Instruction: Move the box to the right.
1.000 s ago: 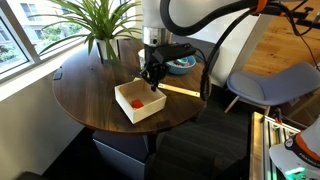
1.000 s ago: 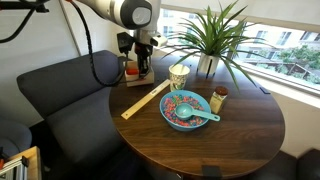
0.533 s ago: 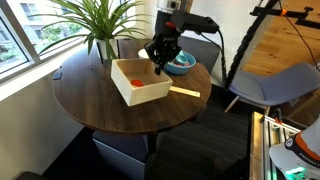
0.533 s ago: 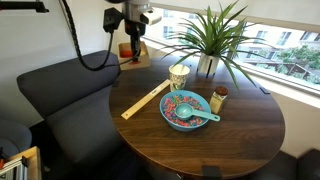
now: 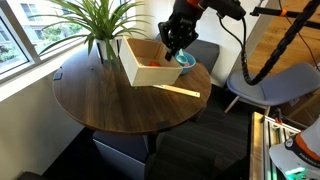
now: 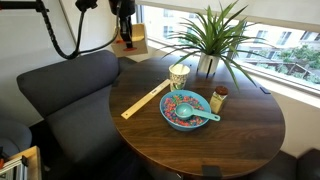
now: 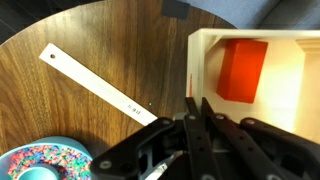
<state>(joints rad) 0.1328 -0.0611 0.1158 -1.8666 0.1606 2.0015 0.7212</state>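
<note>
Bright window daylight (wrist view slightly soft).

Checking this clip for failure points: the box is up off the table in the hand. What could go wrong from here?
1. The hand appears to pinch the box by one thin wall only, and the box hangs tilted, so it may slip or swing.
2. The red block inside looks loose and could slide or tip out.
3. The blue bowl appears close by the hand, so a low or early set-down might knock it.
</note>
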